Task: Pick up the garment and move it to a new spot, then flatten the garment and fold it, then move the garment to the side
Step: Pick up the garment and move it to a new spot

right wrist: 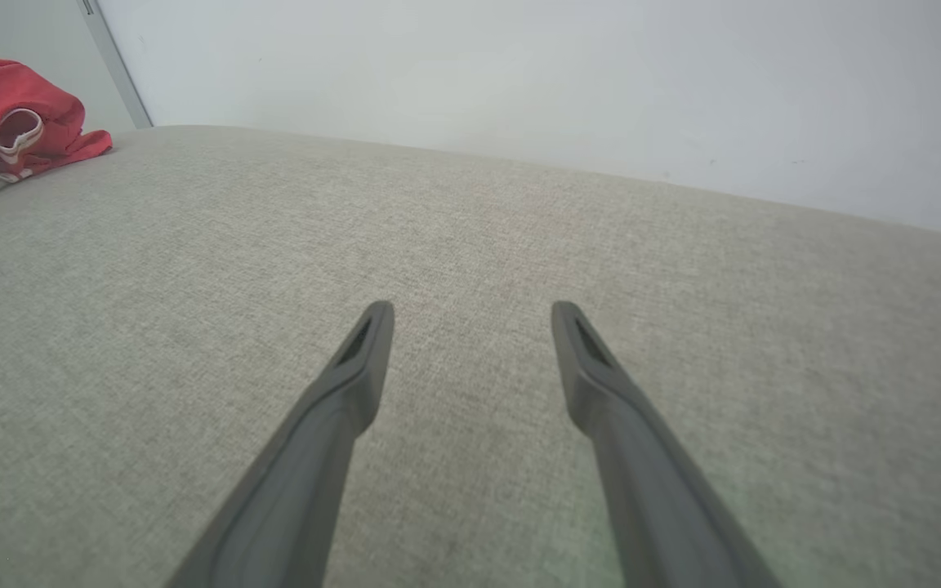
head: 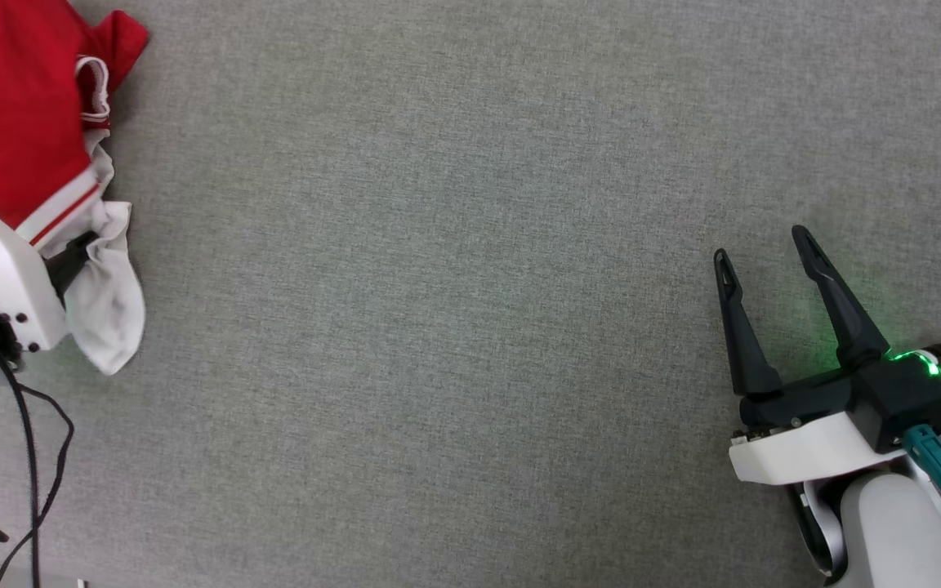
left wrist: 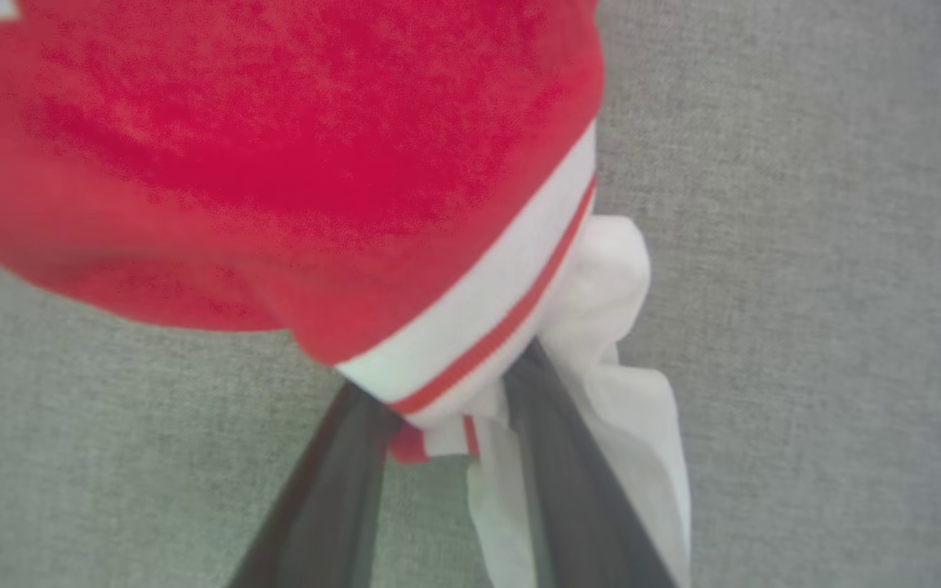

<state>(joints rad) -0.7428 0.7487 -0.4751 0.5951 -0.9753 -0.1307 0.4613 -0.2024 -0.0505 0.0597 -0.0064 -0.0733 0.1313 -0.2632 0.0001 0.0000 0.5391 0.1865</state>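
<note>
left tool [left wrist: 446, 384] straddles shirt [left wrist: 274, 147] at striped cuff, clamp unclear; needs to close before lifting. right tool [head: 762, 245] spread, empty.

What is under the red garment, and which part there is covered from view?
The grey cloth surface lies under the garment. The left end effector has its fingers at the striped trim and white sleeve; cloth covers their tips. Anything else beneath is hidden.

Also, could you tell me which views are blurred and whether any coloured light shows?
Left wrist view: the garment is soft, out of focus; head view: sharp, a green glow beside the right gripper; right wrist view: sharp, evenly lit.
</note>
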